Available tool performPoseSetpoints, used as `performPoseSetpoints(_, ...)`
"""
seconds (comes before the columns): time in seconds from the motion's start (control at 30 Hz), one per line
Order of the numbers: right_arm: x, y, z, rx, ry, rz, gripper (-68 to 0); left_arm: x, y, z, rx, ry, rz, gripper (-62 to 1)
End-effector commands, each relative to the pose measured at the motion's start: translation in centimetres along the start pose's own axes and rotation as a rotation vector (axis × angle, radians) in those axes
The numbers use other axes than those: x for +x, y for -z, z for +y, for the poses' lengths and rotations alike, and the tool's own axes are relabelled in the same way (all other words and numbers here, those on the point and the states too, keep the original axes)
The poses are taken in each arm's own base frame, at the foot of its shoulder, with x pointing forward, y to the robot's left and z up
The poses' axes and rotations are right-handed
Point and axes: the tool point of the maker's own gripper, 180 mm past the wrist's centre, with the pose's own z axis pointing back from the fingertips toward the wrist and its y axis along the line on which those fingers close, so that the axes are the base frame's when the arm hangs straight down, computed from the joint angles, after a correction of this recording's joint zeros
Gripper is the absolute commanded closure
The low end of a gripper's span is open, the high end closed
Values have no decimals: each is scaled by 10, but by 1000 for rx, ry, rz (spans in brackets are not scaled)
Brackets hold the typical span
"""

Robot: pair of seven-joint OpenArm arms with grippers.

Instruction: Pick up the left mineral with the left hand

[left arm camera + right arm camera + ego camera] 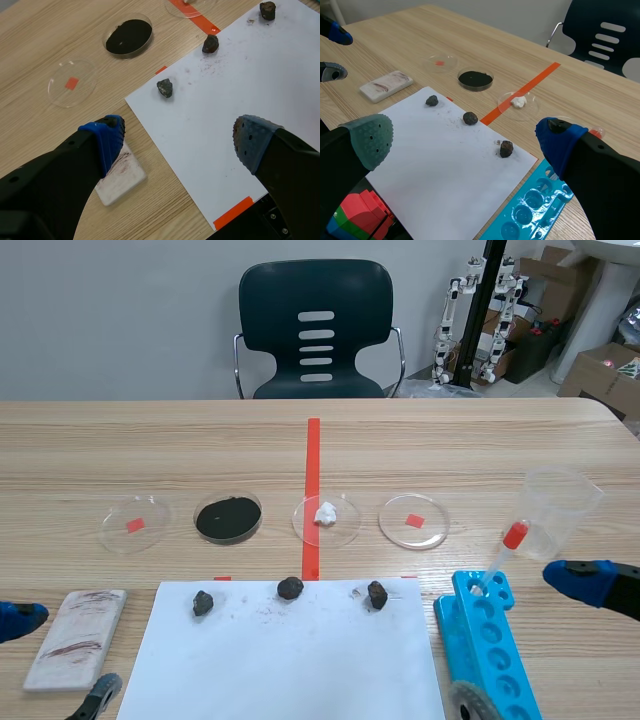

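Note:
Three dark minerals lie in a row on the white paper [290,660]. The left mineral [203,603] [164,88] [432,100] rests near the paper's far left corner, with the middle mineral [290,588] and the right mineral [376,595] beside it. My left gripper [178,141] hovers open over the paper's left edge, short of the left mineral, with nothing between its fingers. In the scene view its blue fingertip [20,618] shows at the lower left. My right gripper [464,141] stands open and empty to the right of the paper.
Beyond the paper stand several petri dishes: two with a red square [134,523] [413,521], one with black powder [228,517], one with a white lump [326,518]. A white streak plate [75,638] lies left of the paper. A blue rack [490,640], dropper [505,550] and beaker [555,510] stand right.

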Motion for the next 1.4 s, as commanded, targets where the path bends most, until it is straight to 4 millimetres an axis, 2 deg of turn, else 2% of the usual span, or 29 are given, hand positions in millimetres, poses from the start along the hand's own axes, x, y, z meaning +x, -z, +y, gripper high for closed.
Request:
performPoseSetpoints(0.0,11,4,-1,0,-5,-43,-591,11,1,1,7,-3,-39,-461)
performPoseSetpoints(0.53,11,4,-1,0,-5,-43,-591,25,11,13,33,24,-86,-461)
performPoseSetpoints(0.9,11,4,-1,0,-5,-43,-591,28,15,13,32,21,-92,-461)
performPoseSetpoints(1.03,11,4,-1,0,-5,-43,-591,30,25,13,30,-69,-81,-461)
performPoseSetpoints(1.2,11,4,-1,0,-5,-43,-591,22,46,8,0,-172,28,-461)
performPoseSetpoints(1.37,11,4,-1,0,-5,-43,-591,17,67,20,70,-268,147,-461)
